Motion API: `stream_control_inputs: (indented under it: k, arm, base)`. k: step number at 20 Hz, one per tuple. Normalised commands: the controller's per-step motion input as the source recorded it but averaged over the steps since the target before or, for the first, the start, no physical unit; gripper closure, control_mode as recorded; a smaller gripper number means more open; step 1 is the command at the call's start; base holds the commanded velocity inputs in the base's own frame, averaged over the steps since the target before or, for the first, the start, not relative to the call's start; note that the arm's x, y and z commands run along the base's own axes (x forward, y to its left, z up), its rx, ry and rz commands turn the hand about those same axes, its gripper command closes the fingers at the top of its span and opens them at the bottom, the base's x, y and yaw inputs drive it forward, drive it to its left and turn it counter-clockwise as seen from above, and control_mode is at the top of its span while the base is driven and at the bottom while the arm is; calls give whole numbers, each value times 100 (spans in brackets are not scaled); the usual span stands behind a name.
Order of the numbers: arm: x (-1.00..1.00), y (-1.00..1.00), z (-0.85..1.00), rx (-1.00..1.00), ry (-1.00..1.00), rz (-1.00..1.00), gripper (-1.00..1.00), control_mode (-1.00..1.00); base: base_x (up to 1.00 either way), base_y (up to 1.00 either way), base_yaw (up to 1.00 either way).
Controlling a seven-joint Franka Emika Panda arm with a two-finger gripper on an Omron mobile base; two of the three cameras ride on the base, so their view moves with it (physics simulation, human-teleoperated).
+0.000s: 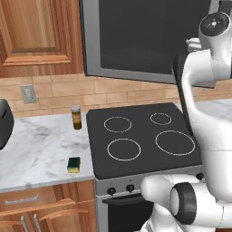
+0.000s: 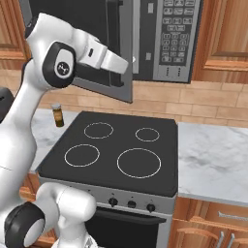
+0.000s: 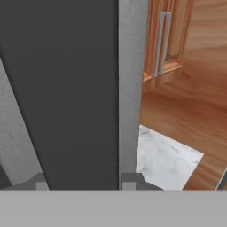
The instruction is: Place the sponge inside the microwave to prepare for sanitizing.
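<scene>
While the hand (image 3: 84, 186) sits open at the swung-open dark glass door (image 3: 66, 88) of the grey steel microwave (image 2: 167, 38), holding nothing, the arm could knock the door shut; the yellow, green-topped sponge (image 1: 74, 164) waits on the marble bench (image 1: 36, 149), seven o'clock of the black stovetop (image 1: 140, 136).

You have a black stovetop (image 1: 142, 138) with four white rings at the centre of the left base view. At its ten o'clock, a brown spice jar (image 1: 76, 118) with a light grey lid stands upright on the marble counter (image 1: 36, 149), just beside the stove's edge. At nine o'clock on the tiled wall sits a grey outlet (image 1: 28, 94). Wooden cabinets (image 1: 38, 31) hang at eleven o'clock.
</scene>
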Motion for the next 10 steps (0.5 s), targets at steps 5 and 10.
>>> stream_control_inputs:
  k: [5,10]
  arm:
    - [-100,29,0,0,0,-20,100,-100]
    - [-86,48,0,0,-5,-6,100,-100]
  base:
    - [0,0,0]
    - [0,0,0]
